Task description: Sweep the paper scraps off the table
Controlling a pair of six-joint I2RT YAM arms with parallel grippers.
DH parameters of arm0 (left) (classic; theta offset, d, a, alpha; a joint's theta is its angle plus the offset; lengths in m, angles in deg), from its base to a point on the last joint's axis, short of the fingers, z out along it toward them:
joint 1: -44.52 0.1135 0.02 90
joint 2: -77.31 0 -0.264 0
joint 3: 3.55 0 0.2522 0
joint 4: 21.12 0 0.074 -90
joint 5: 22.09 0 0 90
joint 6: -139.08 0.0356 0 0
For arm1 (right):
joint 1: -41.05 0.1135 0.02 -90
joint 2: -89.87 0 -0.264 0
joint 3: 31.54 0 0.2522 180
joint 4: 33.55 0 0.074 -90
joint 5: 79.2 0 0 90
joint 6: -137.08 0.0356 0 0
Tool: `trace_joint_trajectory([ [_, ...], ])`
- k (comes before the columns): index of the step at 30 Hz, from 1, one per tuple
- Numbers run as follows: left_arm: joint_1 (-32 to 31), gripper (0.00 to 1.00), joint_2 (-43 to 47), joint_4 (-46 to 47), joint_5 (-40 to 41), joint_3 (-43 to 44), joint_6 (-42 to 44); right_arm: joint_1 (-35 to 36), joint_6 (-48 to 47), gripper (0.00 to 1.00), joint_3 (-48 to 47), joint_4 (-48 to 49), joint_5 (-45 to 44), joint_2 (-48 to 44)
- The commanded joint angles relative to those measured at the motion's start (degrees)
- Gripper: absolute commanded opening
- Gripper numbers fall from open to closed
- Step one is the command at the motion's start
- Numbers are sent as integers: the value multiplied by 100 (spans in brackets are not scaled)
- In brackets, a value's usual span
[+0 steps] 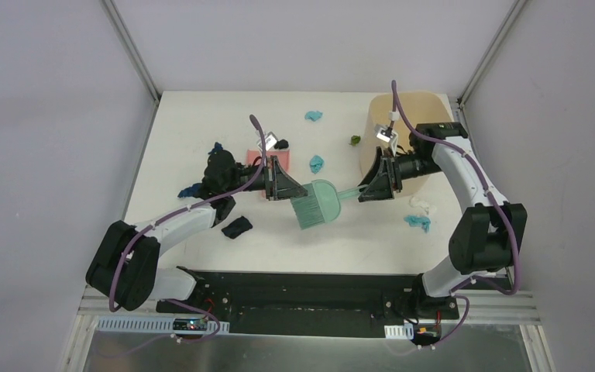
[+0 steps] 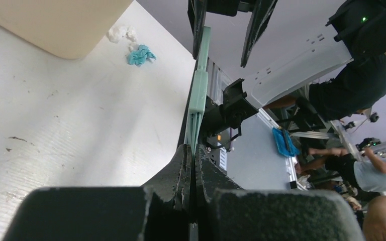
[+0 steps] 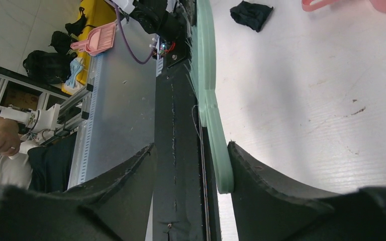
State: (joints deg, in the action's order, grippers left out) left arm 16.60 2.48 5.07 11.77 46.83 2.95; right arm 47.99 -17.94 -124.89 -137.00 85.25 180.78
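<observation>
Left of the teal plastic hand brush (image 1: 315, 203): small crumpled paper scraps (image 1: 237, 226), black and dark blue, on the flat white table (image 1: 178, 116); the pink plastic dustpan (image 1: 252, 164) sits just beyond them. Left gripper (image 1: 285, 186) is pinched tight on the edge of the brush head, and its wrist view shows no gap. The brush handle points right. Right gripper (image 1: 367, 191) is about half open with the handle between its fingers, close against one pad, not clamped. Judged a handover: close your right fingers squarely on the handle before the left lets go, or the brush may twist or drop. Right of the brush, more scraps, teal, lie beside the rounded beige bin (image 1: 403, 116).
</observation>
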Motion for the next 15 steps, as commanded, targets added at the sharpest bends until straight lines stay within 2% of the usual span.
trace_joint_trajectory([
  [1, 76, 0, -23, 799, -167, 5, -420, -26, -493, 55, 180, -991, 631, -291],
  [10, 164, 0, -204, 1148, -21, -71, -740, -26, -199, 51, 286, -772, 951, -457],
  [15, 164, 0, -346, 1360, -62, -69, -915, -25, 680, 47, 341, -46, 1012, -771],
])
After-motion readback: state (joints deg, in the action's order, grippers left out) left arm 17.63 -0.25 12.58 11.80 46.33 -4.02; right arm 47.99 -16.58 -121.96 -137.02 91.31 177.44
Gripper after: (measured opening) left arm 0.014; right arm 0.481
